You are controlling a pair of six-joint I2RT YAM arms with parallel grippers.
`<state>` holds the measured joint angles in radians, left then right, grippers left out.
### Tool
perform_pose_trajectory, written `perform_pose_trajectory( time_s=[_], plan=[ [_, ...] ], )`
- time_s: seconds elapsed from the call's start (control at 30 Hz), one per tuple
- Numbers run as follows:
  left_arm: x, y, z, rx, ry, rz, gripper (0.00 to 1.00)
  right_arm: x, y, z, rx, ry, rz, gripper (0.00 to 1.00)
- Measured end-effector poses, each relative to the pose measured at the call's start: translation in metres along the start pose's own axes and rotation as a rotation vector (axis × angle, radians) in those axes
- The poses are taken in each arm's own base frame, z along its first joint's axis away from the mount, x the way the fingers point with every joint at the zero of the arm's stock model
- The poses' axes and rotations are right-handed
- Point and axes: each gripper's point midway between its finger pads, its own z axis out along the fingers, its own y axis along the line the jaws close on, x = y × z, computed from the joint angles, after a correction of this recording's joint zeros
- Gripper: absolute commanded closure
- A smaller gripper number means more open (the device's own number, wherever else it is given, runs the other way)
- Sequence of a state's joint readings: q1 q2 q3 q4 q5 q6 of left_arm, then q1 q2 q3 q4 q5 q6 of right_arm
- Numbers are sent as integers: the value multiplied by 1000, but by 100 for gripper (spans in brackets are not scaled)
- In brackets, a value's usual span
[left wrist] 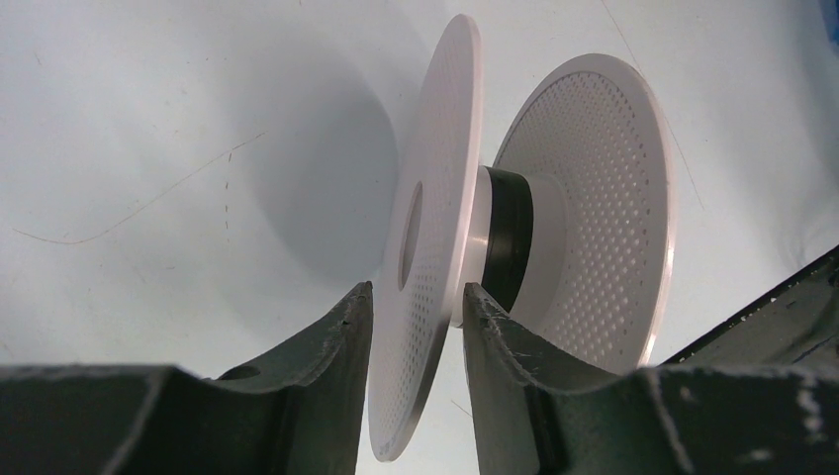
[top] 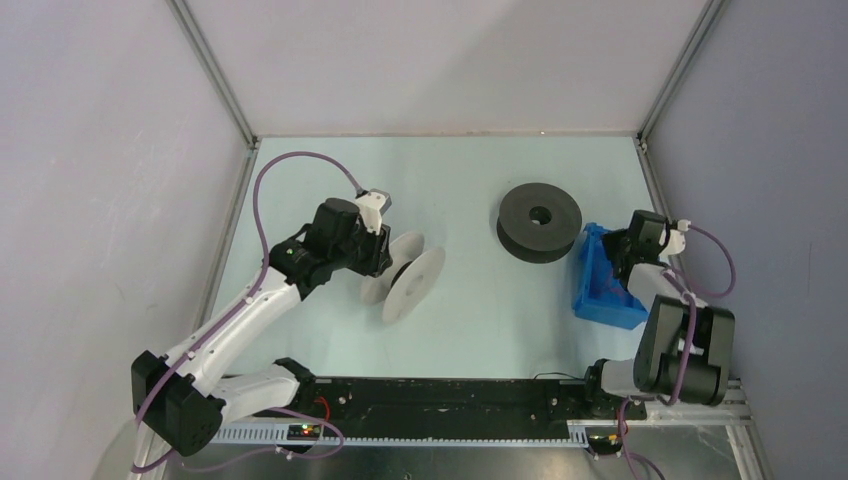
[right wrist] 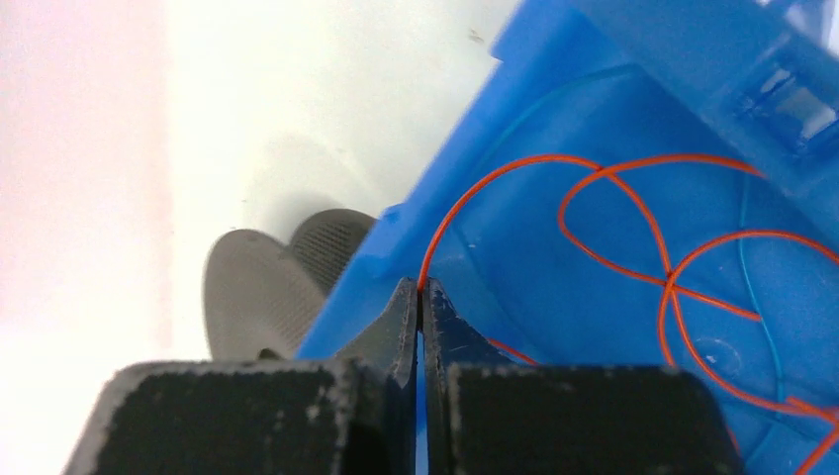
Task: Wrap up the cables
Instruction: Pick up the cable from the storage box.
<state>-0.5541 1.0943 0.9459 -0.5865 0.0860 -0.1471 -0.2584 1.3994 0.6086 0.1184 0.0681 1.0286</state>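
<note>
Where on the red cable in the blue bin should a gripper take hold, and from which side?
Probably grip the red cable at its single strand by the blue bin wall, clear of the crossing loops, through the open mouth. It is thin and limp, so jaws must shut fully; the right gripper pinches it there.
</note>
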Motion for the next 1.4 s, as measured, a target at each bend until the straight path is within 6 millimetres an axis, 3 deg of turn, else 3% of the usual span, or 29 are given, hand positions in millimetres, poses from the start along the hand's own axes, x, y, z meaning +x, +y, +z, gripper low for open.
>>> perform_pose_trajectory(
  time_s=[0.27,0.4,0.53,0.7,0.9,1.07,1.17,1.27,1.4],
  plan=[
    [0,-1,0,3,1,0,57,-40,46,-53,-144,-138,-102,100],
    [0,-1,0,4,1,0,57,-67,83,-88,-248,-227,-198,100],
    [0,-2,0,10,2,0,57,-99,131,-139,-392,-352,-285,100],
    [1,-4,0,26,4,1,57,-138,202,-222,-610,-519,-365,100],
    [1,-4,-1,27,3,7,57,-153,269,-298,-854,-588,-433,100],
    [-1,-5,-3,27,-8,9,56,-136,326,-344,-1058,-550,-540,100],
    [-3,-5,-6,29,-18,10,56,-105,357,-371,-1201,-479,-630,100],
    [-5,-6,-9,30,-32,11,55,-65,369,-390,-1304,-375,-690,100],
    [-8,-6,-13,29,-47,13,53,-8,363,-397,-1358,-203,-751,100]
  ],
)
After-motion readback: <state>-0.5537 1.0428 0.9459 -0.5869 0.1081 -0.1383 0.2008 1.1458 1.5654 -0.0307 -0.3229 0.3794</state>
